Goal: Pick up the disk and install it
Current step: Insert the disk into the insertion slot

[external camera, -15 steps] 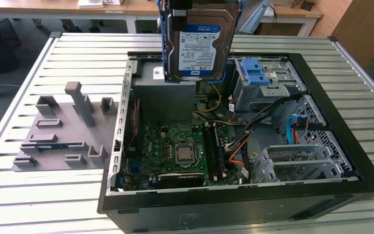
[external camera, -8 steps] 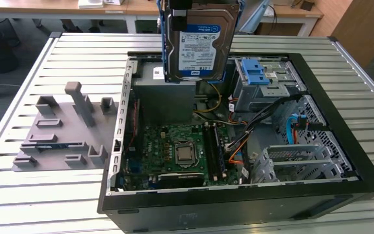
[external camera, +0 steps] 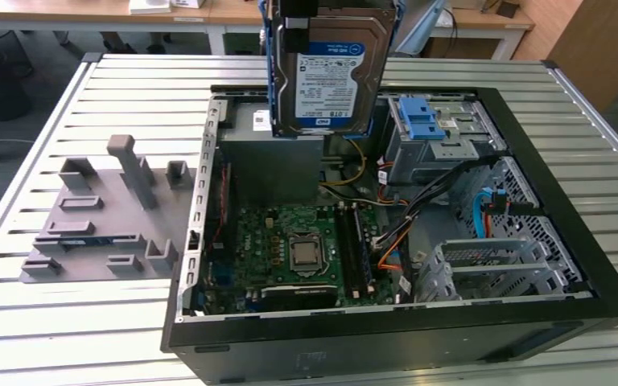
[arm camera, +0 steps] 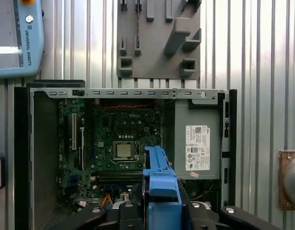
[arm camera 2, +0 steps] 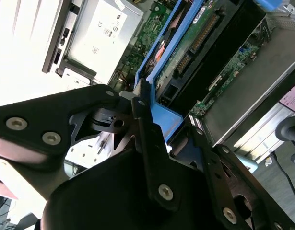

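Pickup complete, installation outstanding. Pinching disk [external camera: 331,68] by its blue bracket [arm camera: 160,191] with gripper [arm camera 2: 166,120], holding it upright and clear above open computer case [external camera: 395,334], over power supply [external camera: 271,161], near drive cage [external camera: 438,137], toward table's [external camera: 73,338] far edge; not seating yet.

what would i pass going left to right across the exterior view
grey slotted fixture → disk, held up over the open case → silver cage with blue latch
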Tool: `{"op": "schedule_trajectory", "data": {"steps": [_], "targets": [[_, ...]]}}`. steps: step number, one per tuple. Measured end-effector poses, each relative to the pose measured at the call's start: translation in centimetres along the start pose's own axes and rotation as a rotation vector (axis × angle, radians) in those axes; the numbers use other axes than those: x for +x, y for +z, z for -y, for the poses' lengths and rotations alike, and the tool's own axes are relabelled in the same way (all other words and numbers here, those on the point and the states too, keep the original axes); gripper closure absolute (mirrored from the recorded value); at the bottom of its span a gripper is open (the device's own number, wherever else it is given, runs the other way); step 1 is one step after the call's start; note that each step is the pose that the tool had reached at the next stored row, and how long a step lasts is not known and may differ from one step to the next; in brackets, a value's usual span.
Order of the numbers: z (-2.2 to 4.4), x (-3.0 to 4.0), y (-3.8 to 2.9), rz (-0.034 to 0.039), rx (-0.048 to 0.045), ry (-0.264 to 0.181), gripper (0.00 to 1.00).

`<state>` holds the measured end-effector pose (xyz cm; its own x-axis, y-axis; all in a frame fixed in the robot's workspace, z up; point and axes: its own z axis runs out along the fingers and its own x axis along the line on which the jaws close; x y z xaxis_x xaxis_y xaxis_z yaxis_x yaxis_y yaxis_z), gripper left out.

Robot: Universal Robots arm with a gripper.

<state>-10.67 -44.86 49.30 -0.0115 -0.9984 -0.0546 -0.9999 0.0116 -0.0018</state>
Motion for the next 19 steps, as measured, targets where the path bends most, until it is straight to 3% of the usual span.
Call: {"op": "schedule_trajectory", "data": {"steps": [7,13,16,19], "targets": [[0.02,1.87,0.0,0.0,0.0,0.0,0.64],[0.07,2.84,-0.04,0.0,0.0,0.0,0.64],[0.65,2.95,-0.03,0.0,0.0,0.0,0.64],[1.92,2.96,0.0,0.0001,0.0001,0.0,0.64]]}}
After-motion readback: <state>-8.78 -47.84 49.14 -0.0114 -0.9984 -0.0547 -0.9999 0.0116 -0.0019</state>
